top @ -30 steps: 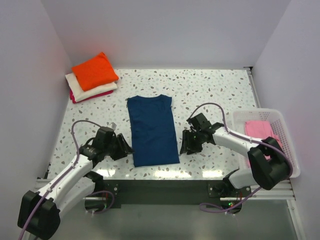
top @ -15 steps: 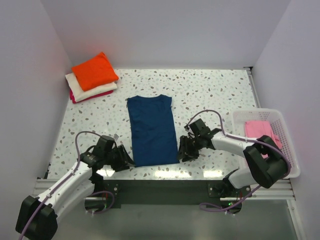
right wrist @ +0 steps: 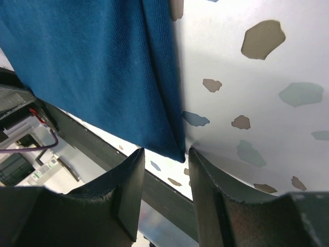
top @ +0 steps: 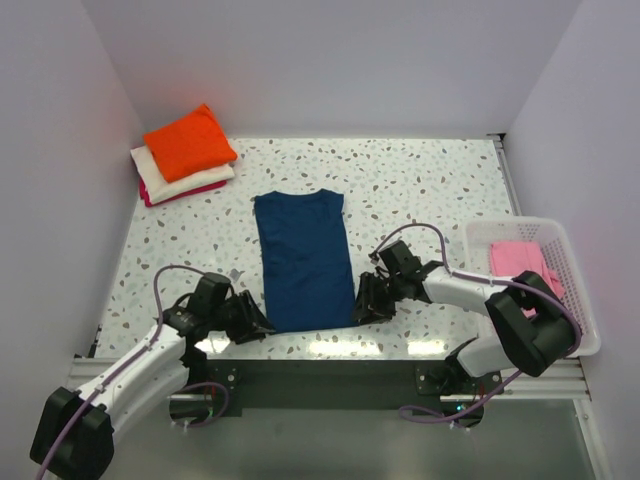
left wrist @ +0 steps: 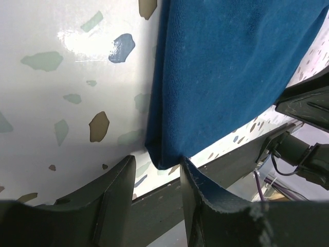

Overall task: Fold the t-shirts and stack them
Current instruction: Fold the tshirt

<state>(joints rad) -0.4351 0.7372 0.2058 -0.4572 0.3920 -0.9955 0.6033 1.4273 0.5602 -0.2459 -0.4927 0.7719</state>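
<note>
The fingers [left wrist: 115,200] of the left gripper [left wrist: 157,170] stand parted, one on each side of the near left hem corner of the navy t-shirt [top: 303,265]. They are not closed on the cloth. The fingers [right wrist: 128,190] of the right gripper [right wrist: 165,157] stand parted in the same way at the near right hem corner. Neither gripper holds anything.

The navy t-shirt lies flat in the middle of the speckled table [top: 420,180]. Its sides are folded in to form a long panel, with the neck at the far end. At the far left corner, the orange tee [top: 188,140] lies on the cream tee [top: 200,178], which lies on the magenta tee [top: 165,195]. The pink tee [top: 520,258] rests in the white basket [top: 580,300] at the right.

The step in hand appears to be the pinch on both hem corners, ahead of a fold from hem toward neck.

Procedure for a clean grip:
1. Set each lower finger flat on the table so that it slides under every layer of the corner. The right wrist view shows a doubled edge there.
2. Close both grippers together. A late closure on one side is likely to skew the panel.
3. Take a shallow bite at the corner only. A deep bite may bunch the cloth.
4. Lift both corners level before carrying them toward the neck, with even tension across the hem.

Risk: a finger that catches only the top layer is likely to open the side fold.
</note>
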